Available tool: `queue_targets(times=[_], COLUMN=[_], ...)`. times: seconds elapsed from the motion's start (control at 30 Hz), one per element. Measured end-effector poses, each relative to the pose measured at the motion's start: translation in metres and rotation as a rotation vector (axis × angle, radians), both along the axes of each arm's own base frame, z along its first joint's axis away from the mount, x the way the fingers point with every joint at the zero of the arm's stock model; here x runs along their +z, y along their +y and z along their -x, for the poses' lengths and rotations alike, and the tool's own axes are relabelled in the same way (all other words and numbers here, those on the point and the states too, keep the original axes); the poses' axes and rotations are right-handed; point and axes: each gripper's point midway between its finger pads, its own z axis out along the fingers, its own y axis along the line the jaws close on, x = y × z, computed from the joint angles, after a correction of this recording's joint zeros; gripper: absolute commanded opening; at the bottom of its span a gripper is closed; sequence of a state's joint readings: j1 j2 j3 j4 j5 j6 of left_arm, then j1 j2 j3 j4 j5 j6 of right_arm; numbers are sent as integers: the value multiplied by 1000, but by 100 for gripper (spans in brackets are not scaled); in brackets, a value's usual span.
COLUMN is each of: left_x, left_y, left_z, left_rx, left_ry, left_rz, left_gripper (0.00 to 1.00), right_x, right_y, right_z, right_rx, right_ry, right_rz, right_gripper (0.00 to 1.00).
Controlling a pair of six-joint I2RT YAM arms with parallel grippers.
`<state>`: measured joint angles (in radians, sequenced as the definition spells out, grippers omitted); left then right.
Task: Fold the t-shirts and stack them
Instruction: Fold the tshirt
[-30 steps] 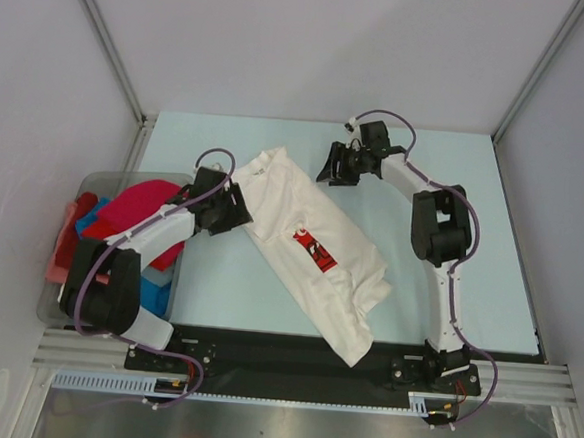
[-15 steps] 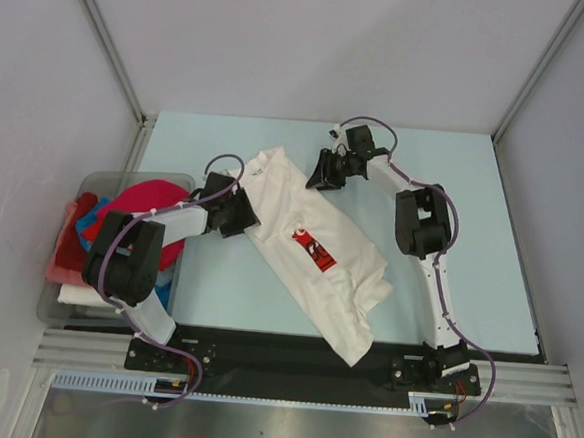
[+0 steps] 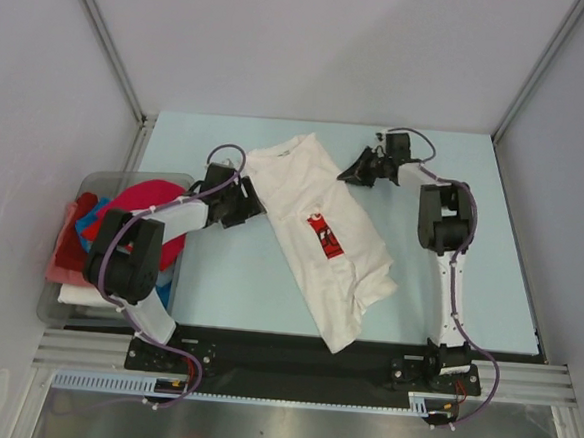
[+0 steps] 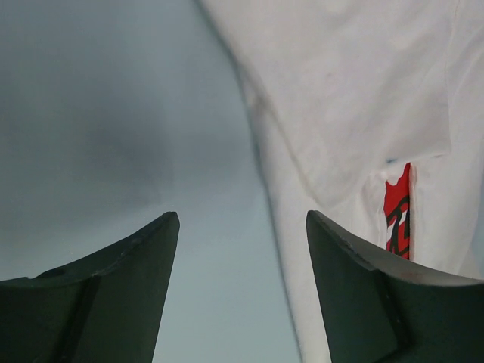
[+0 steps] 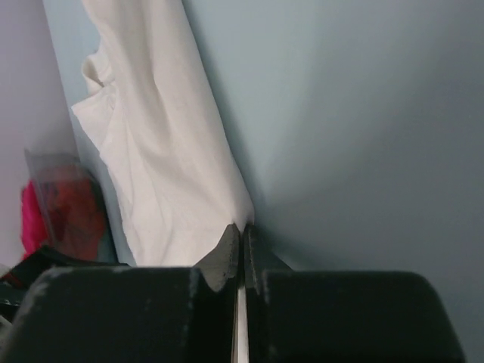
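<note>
1. The white t-shirt [image 3: 304,195] lies face up and slanted across the middle of the light blue surface [image 3: 471,242]. Its collar end points to the far side and its hem bunches toward the arm bases. The red print [image 3: 323,233] shows on the chest.
2. The right end effector [image 3: 355,171] sits low at the shirt's far right edge, fingers pressed together. From its wrist camera, a peak of white cloth [image 5: 159,151] runs right up to the fingertips [image 5: 242,227]. I'd say it is pinching that edge to tug the shirt flat.
3. The left end effector [image 3: 245,201] is at the opposite edge with its fingers spread and nothing between them. Its wrist view shows the shirt's edge [image 4: 355,91] just ahead of the gap [image 4: 242,219]. It looks lined up to take that side so both arms can stretch the cloth.
4. The shirt is not neatly folded, and the lower half is creased and doubled over near the hem. That part will probably need smoothing first.
5. Off to the left is the clear bin [image 3: 94,180] with the other tees [image 3: 148,204] heaped inside, magenta-red on top, with blue and pink showing.
6. The left arm reaches out over that bin, so nothing can come out of it until the arm moves. The far side of the surface offers room for a stack.
</note>
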<state>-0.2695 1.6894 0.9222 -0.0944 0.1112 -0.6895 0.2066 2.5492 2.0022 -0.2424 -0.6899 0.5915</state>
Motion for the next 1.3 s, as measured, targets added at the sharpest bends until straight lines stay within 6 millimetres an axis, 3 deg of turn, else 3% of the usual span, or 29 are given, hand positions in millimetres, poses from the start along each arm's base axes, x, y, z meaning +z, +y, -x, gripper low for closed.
queue_targets(times=[0.1,0.13,0.17,0.27,0.3,0.4,0.57,0.67,0.77,0.93,1.07,1.3], left_x=[12,15,19,27,29,33,46,52,44,27,20,3], left_y=[-5,-7,-9,-18,-21,-34,-70,-98,-118,-130,-136,-154], left_z=[-4,-5,-5,-3,-2,7,36,62,86,112,124,144], left_rx=[-23,-31,-39,-69,-84,-129,-239,-326,-390,-434,-454,-501], left_ry=[-29,-38,-44,-57,-62,-64,-75,-84,-59,-4,13,55], left_rz=[14,14,15,17,17,17,21,49,71,78,86,138], left_gripper=[75,75,75,75,75,74,73,71,70,68,67,63], right_x=[0,0,0,7,12,20,17,20,24,9,6,4], right_y=[-57,-78,-96,-138,-144,-142,-134,-143,-154,-165,-169,-147], right_z=[-5,-5,-6,-11,-13,-5,35,64,101,165,195,248], right_rx=[-180,-241,-296,-425,-448,-463,-444,-449,-456,-450,-454,-422], right_ry=[24,36,40,26,5,-21,2,14,34,111,134,144], right_rz=[-23,-32,-31,-17,-10,19,100,177,251,353,398,473], right_gripper=[1,6,20,50,50,52,53,53,55,57,57,56])
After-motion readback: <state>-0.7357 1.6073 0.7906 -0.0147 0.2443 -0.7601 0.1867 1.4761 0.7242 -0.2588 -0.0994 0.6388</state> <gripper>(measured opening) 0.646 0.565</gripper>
